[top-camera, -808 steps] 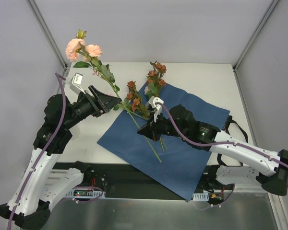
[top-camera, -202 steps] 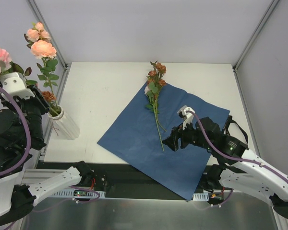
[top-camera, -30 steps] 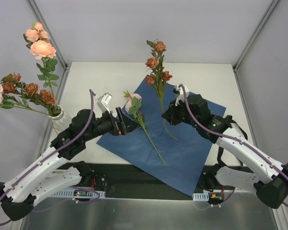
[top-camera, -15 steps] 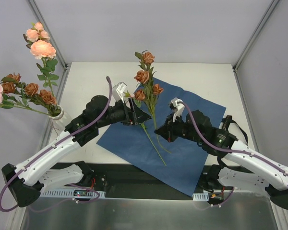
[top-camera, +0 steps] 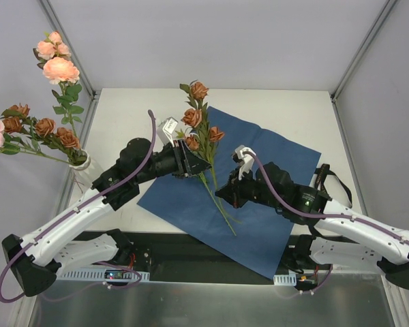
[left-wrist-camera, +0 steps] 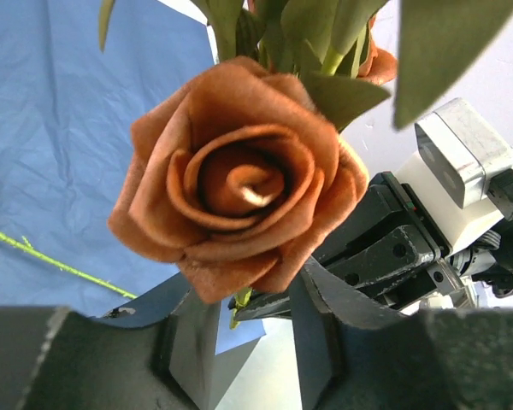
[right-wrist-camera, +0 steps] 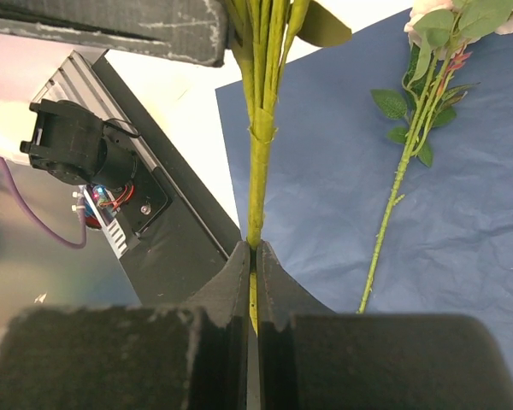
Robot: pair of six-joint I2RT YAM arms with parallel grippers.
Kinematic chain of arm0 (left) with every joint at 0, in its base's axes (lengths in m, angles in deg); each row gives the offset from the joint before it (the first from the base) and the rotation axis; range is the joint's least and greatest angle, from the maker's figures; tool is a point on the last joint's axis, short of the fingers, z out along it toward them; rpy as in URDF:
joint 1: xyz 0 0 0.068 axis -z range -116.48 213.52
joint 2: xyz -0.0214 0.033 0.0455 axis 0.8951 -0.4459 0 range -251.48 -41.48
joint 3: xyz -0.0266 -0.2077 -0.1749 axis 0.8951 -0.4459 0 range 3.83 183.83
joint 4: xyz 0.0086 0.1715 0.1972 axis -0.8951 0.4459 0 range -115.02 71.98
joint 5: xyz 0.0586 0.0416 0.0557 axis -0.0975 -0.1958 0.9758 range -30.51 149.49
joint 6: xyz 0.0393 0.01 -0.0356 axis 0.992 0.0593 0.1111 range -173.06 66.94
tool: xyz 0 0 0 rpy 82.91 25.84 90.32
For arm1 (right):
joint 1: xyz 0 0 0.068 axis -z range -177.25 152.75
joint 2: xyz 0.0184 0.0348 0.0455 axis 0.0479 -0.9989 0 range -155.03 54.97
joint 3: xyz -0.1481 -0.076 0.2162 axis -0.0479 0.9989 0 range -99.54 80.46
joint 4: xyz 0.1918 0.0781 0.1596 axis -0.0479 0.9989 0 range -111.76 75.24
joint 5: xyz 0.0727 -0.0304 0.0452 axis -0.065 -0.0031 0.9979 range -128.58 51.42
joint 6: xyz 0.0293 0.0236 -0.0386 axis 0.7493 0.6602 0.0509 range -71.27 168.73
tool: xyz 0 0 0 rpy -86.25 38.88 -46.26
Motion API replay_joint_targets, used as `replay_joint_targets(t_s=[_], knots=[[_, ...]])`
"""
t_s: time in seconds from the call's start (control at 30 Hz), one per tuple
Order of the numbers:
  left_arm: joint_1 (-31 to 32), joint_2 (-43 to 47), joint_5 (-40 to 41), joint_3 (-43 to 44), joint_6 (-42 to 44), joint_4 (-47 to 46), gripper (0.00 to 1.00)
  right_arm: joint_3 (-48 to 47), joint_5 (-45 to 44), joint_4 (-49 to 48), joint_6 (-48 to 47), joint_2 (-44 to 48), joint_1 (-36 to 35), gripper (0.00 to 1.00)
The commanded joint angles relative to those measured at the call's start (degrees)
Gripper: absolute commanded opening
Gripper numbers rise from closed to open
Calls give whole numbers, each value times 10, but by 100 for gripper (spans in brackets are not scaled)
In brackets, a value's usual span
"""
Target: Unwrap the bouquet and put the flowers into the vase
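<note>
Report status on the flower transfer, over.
Right gripper shut on stem of rust-orange rose spray. Left gripper open, straddling it under the blooms. One pink rose lies on blue paper sheet.

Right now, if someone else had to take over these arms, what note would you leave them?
Right gripper: shut on the rust-orange sprig at the bottom of its stem, holding it up over the blue paper.
Left gripper: jaws either side of the same sprig higher up, gap showing, not clamped.
Vase: far left, holding pink and rust roses.
Done: wrapping opened, paper lies flat.
Left: this sprig and one pink rose lying on the paper go into the vase.
</note>
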Motion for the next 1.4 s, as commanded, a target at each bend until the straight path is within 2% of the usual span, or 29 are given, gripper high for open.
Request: replay_joint_targets(t_s=[0.0,0.23,0.27,0.37,0.43,0.5,0.53,0.57,0.63,0.67,0.73,0.8,0.97,1.17,1.2,1.37], knots=[[0,15,-8,-1,2,-25,32,-23,-16,-12,3,-5,-10,1],[-5,14,-8,-1,2,-26,25,-35,-26,-8,3,-8,-30,1],[-5,12,-9,1,3,-26,17,-36,-27,-6,2,-7,-31,0],[-8,13,-10,2,4,-26,11,-43,-33,0,1,-7,-36,1],[-9,15,-8,2,5,-26,2,-47,-32,3,-3,-7,-38,1],[-9,21,-6,0,6,-27,0,-51,-33,10,-4,-7,-39,2],[-9,23,-2,0,9,-26,0,-52,-31,13,-4,-9,-39,5],[-9,26,-1,-1,11,-27,0,-55,-32,17,-5,-8,-38,19],[-9,37,6,-1,25,-23,0,-53,-40,24,-4,-4,-38,36],[-9,42,12,5,32,-18,0,-51,-47,27,-4,3,-39,49],[-10,57,23,17,67,22,0,-48,-74,43,-4,11,-39,61],[-9,66,44,50,100,63,0,-45,-94,64,-6,27,-39,65],[-10,83,129,166,239,223,0,-34,-144,94,-18,69,-38,70],[-10,95,295,336,403,362,0,-16,-169,115,-14,96,-38,72],[-10,97,347,355,421,373,0,-14,-168,118,-13,97,-38,73],[-9,134,471,436,518,396,0,-9,-169,127,-9,98,-38,73]])
